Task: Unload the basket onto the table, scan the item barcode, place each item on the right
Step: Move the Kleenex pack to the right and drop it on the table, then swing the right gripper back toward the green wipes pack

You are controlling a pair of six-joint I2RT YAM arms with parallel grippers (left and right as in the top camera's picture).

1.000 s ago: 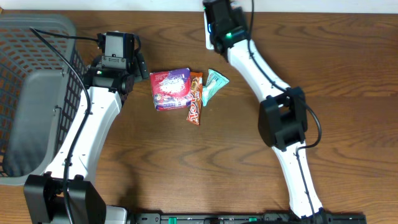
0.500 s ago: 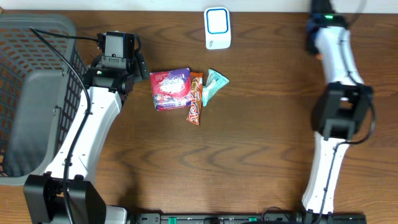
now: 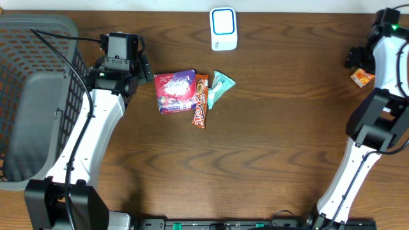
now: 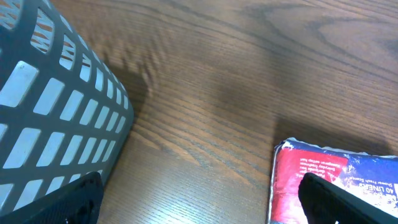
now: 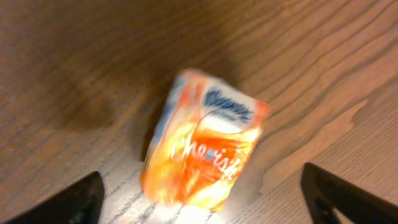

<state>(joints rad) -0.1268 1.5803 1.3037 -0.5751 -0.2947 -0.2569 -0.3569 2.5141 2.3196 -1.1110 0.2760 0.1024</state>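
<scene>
Kleenex tissue pack [image 5: 202,146], orange, lies on the wooden table [image 5: 311,74] at its far right, well apart from the white scanner [image 3: 223,29]; the wrist view is blurred. Right gripper [image 5: 208,199] stands spread wide over it, both fingertips clear of the pack, holding nothing. Left gripper [image 4: 211,199] is likewise spread and empty, between the grey basket [image 4: 56,106] and a red-and-purple packet [image 4: 336,180].

You've got a dark wooden table [image 3: 268,147], with a grey mesh basket [image 3: 25,38] sitting on its left end. At the far edge a white-and-blue scanner [image 3: 223,28] lies flat. Mid-table, three things bunch together: purple packet [image 3: 176,91], brown bar [image 3: 200,102] against its right side, teal sachet [image 3: 220,86] beside that. Far right is an orange pack [image 3: 362,78], well apart and blurred up close.
</scene>
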